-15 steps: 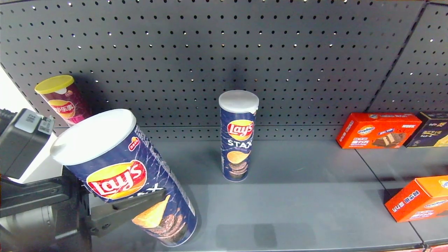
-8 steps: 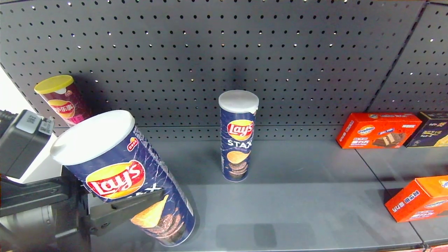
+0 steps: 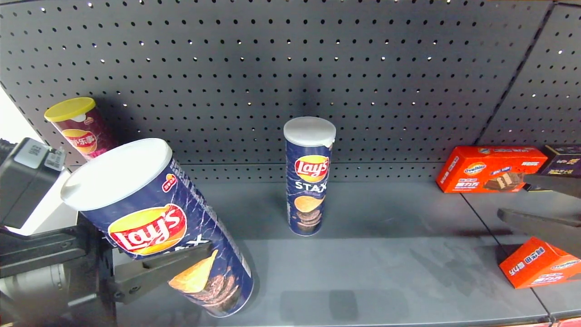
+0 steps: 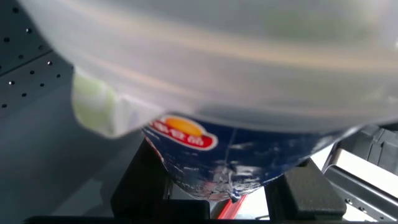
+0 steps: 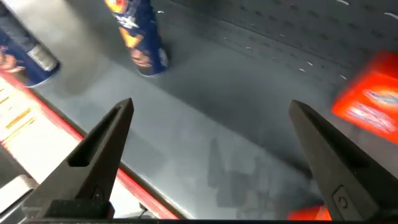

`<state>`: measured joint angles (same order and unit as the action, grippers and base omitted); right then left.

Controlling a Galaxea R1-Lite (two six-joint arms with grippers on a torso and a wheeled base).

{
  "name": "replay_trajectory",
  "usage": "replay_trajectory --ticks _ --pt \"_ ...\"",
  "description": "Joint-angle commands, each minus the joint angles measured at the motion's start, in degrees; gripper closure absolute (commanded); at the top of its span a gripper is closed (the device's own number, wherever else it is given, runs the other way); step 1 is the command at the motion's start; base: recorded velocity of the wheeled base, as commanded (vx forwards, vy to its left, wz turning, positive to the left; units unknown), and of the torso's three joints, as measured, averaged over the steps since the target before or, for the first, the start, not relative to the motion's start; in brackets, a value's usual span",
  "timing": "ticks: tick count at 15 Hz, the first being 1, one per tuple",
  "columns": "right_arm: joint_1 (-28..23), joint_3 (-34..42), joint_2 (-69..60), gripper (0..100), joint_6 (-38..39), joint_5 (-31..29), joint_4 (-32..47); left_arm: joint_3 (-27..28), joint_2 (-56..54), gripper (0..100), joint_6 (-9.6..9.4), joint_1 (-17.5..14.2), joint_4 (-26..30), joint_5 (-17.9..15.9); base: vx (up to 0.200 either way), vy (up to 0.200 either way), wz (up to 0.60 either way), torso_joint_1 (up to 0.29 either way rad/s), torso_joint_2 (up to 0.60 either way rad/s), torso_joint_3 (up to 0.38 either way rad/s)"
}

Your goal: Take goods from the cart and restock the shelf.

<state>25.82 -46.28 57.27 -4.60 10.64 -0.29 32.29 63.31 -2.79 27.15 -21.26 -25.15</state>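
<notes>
We are partway through the job. One blue chip can (image 3: pixel 309 177) already stands upright on the shelf (image 3: pixel 386 268), in the middle and close to the back edge. It looks put away.

A second blue chip can (image 3: pixel 150 200) is in our left claw (image 3: pixel 174 256). The claw is closed around the lower half of the can and holds it tight. This can is at the front left part of the shelf, near the front edge. It leans, with its white lid tipped toward the left edge. We cannot tell if its bottom is touching the shelf yet. We think this is the step we are in now: set the can down, make it stand straight, then let go.

Our right claw (image 3: pixel 512 196) is over the right side of the shelf. Its two fingers are spread wide and it holds nothing. It is near an orange box (image 3: pixel 490 168) at the back edge and another orange box (image 3: pixel 535 268) near the front right corner. A dark box (image 3: pixel 563 165) sits just beside the back orange box.

A red can with a yellow lid (image 3: pixel 79 129) stands at the back left corner.

There is a lot of bare room between the cans and the boxes, so we think more goods can go there. We cannot tell how many goods wait in the cart.
</notes>
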Motion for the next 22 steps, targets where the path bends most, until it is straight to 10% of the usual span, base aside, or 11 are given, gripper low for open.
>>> replay_trajectory --ticks 1,11,22 --pt "3.18 -1.62 5.31 0 -0.24 -0.01 -1.38 0.05 -0.02 100 -0.02 -0.08 -0.01 0.01 0.0 0.0 0.0 0.0 0.0 0.0" --pt "6.17 -2.33 16.64 0 -4.02 3.95 -6.91 0.23 -0.64 100 -0.02 -1.04 0.25 0.1 0.0 0.0 0.0 0.0 0.0 0.0" --pt "3.54 -3.12 30.8 0 -4.37 19.33 -32.31 0.14 -0.64 100 0.07 -1.04 0.17 -0.16 0.0 0.0 0.0 0.0 0.0 0.0"
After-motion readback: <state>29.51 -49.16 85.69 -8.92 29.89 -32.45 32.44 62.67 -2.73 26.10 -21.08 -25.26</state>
